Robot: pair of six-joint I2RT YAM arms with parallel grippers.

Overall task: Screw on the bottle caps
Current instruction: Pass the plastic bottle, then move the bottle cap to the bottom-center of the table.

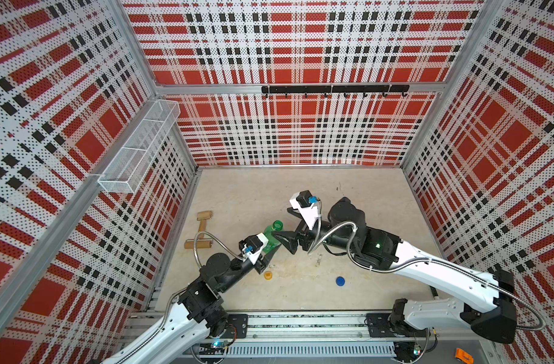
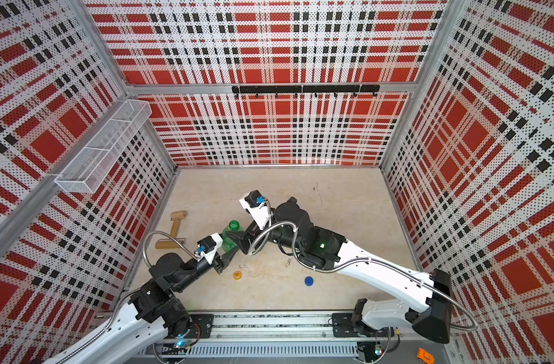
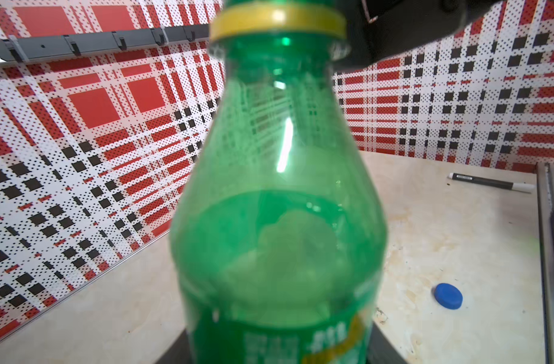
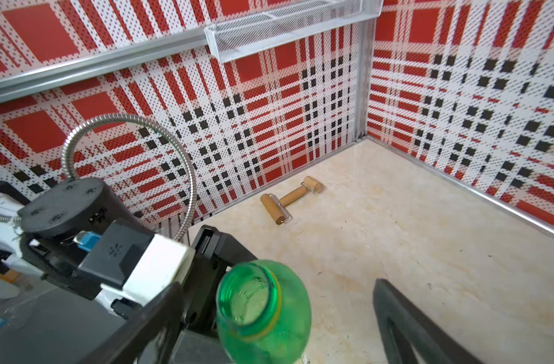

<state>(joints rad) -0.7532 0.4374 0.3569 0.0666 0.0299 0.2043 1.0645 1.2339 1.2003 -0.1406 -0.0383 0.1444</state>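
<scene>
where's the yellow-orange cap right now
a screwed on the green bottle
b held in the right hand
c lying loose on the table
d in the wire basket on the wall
c: the yellow-orange cap lies loose on the table, and the green bottle has an open mouth with no cap on it in the right wrist view.

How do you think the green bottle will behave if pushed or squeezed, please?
The green bottle looks empty and uncapped, so probably light and easy to tip. Its translucent plastic walls would likely flex under a squeeze.
</scene>
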